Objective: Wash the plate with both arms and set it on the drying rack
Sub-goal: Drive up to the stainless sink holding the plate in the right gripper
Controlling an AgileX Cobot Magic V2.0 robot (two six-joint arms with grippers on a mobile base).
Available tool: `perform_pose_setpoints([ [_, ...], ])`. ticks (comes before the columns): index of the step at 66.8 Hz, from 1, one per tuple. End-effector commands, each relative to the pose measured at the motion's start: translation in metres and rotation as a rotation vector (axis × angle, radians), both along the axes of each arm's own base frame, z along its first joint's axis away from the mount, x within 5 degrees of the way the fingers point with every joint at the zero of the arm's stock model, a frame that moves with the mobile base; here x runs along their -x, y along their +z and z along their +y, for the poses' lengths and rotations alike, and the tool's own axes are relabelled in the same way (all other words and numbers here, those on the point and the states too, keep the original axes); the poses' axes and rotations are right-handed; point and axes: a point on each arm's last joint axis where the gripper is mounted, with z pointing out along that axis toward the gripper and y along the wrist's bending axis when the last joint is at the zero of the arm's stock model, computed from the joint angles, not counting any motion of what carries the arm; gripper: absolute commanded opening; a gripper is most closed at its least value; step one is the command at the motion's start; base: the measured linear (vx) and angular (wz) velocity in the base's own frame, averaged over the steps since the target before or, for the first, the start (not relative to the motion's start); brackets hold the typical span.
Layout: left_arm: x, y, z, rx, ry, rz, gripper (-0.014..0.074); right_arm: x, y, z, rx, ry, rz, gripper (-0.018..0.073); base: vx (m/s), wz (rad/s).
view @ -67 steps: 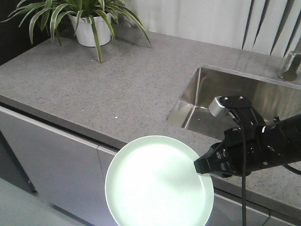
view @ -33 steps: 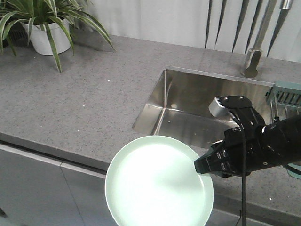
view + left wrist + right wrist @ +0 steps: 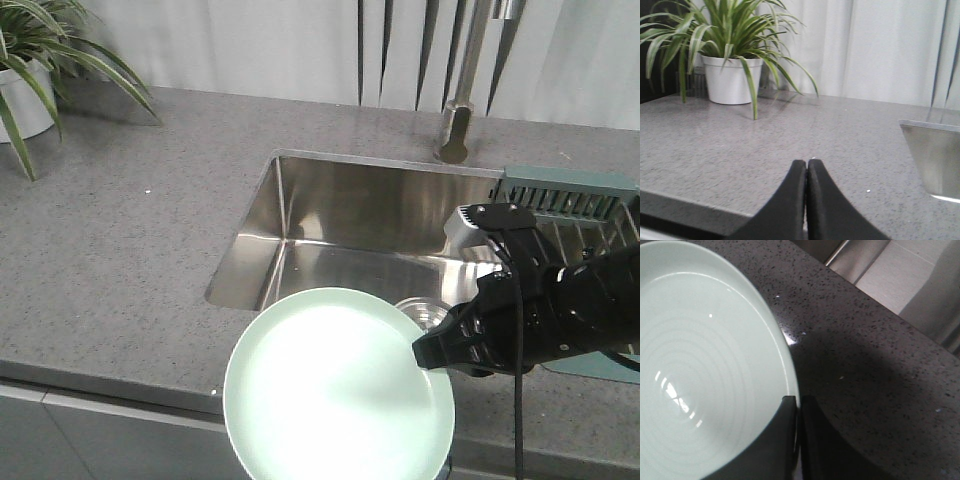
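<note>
Two end effectors show, each in a different state. The right arm (image 3: 560, 315) reaches in from the right of the sink (image 3: 300, 200). Its black forearm lies nearly level and slants slightly down toward the sink's near edge, with a grey-white block on top and a cable hanging below. The right end effector (image 3: 799, 399) is clamped on the right rim of the plate (image 3: 335, 385) (the wrist view shows one finger inside the rim and one outside). The plate is held tilted, its face toward the front camera, in front of the sink's near edge, over the speckled bench (image 3: 120, 260). The left end effector (image 3: 806, 162) has its fingers pressed together on nothing. It points level across the bench left of the sink, toward a potted plant (image 3: 730, 45). The drying rack (image 3: 590, 215) sits at the sink's right end, behind the right arm.
</note>
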Motion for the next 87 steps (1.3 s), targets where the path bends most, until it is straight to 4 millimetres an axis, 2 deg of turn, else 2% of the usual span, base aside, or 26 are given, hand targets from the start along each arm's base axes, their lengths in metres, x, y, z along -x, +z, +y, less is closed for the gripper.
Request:
perform_pose_setpoints([
  [1, 0.0032, 0.0167, -0.0003, 0.004, -0.006, -0.117, -0.0006, -0.0004, 0.0163, 0.0017, -0.049, -0.016, -0.061, -0.0001, 0.06, -0.23],
  [87, 0.0032, 0.0167, -0.0003, 0.004, -0.006, -0.117, -0.0006, -0.0004, 0.0163, 0.0017, -0.049, -0.016, -0.061, -0.0001, 0.04, -0.20],
])
